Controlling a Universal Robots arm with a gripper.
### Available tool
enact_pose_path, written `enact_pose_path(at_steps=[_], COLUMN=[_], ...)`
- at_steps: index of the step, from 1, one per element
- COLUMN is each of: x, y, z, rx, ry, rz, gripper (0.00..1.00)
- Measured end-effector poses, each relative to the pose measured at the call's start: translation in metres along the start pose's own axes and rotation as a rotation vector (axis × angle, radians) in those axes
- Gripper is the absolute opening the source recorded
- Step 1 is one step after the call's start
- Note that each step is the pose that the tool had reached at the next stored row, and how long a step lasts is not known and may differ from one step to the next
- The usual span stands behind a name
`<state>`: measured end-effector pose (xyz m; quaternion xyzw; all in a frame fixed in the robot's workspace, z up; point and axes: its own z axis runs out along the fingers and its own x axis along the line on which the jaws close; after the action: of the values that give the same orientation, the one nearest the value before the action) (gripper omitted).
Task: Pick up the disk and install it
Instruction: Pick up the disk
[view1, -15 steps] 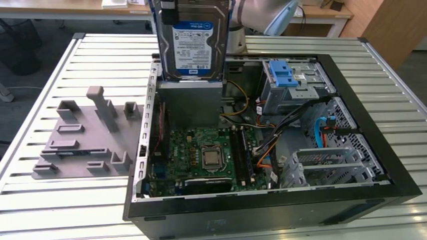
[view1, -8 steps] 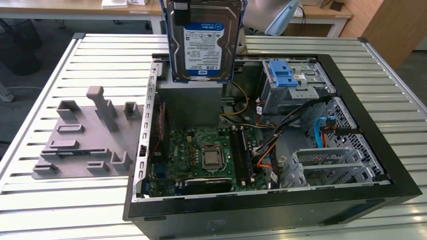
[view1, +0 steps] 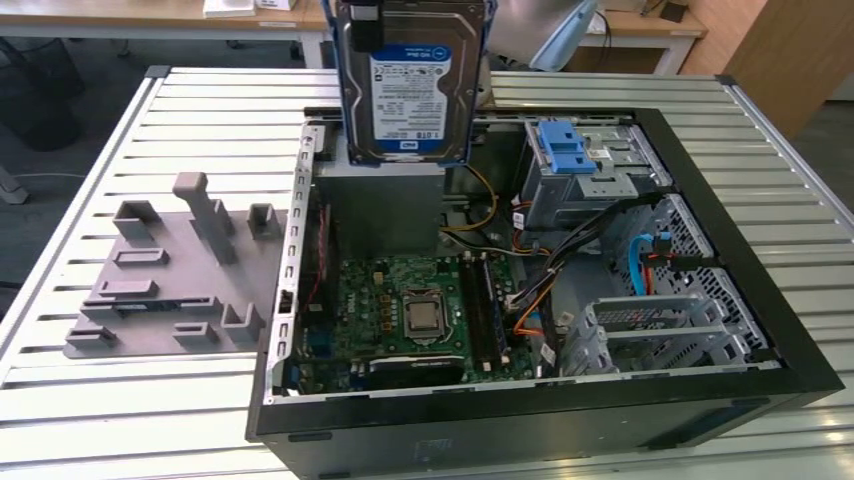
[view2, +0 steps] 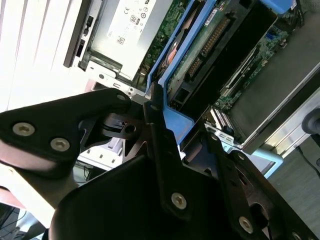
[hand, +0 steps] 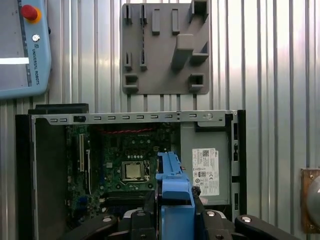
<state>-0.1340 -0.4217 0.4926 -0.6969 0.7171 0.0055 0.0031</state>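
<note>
The disk (view1: 407, 80), a silver drive with a blue-and-white label and a blue frame, hangs upright above the far end of the open computer case (view1: 747, 250). It stands clear of the case, over the grey metal box (view1: 380, 200). In the first wrist view, my gripper (hand: 175, 222) is shut on the disk's blue frame (hand: 174, 195), with black fingers (hand: 142, 220) on either side. The second wrist view looks along the disk (view2: 165, 60) with my gripper (view2: 180, 125) clamped on its blue edge. The metal drive cage (view1: 594, 170) with its blue latch (view1: 567, 150) sits towards the exterior view's right of the disk.
A grey moulded fixture plate (view1: 174, 270) lies on the slatted table (view1: 80, 400) at the exterior view's left of the case. Motherboard (view1: 414, 310), cables and card brackets fill the case floor. A teach pendant (hand: 22, 45) with a red button lies on the table.
</note>
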Motion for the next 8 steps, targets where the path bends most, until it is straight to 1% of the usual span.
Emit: enact_pose_path(at_steps=[1,2,3,4,8], x=[0.0012,0.0028,0.0048,0.008,0.0213], y=[0.0,0.0,-0.0001,-0.0002,-0.001], z=[-0.0001,0.0,0.0001,0.0003,0.002], rx=[0.001,0.0011,0.0011,0.0008,0.0008], ry=[-0.0018,-0.0052,-0.0093,-0.0152,-0.0156], rz=[0.0,0.0,0.0,0.0,0.0], gripper=[0.36,0.36,0.36,0.36,0.36])
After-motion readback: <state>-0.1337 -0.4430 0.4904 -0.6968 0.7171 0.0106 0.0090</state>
